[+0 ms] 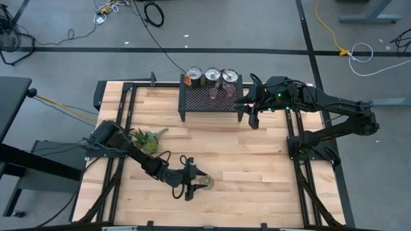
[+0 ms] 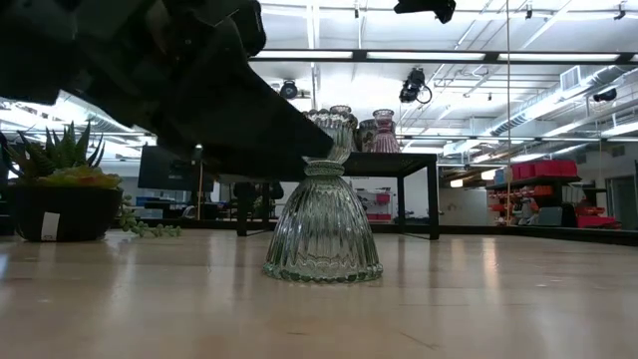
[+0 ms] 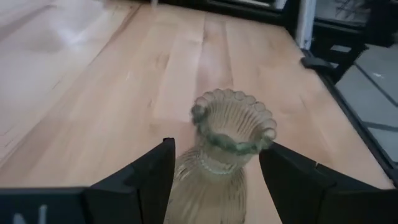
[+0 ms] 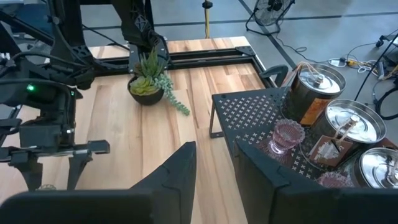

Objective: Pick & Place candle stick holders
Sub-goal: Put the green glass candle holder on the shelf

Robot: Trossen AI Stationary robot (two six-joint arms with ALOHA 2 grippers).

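Olive ribbed glass candle holder (image 3: 217, 158) stands upright on the wooden tabletop (image 1: 257, 167) between the spread fingers of the left tool (image 1: 200, 181); right tool (image 1: 253, 119) spread beside the black mesh stand (image 1: 212, 99).

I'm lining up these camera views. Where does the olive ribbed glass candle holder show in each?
High view: olive ribbed glass candle holder, low centre, at the left claw.
Low view: centre.
Left wrist view: lower centre, between open fingers.
Right wrist view: partly visible, lower left, between the left claw's fingers.
Shared landmark: spiky green potted plant.
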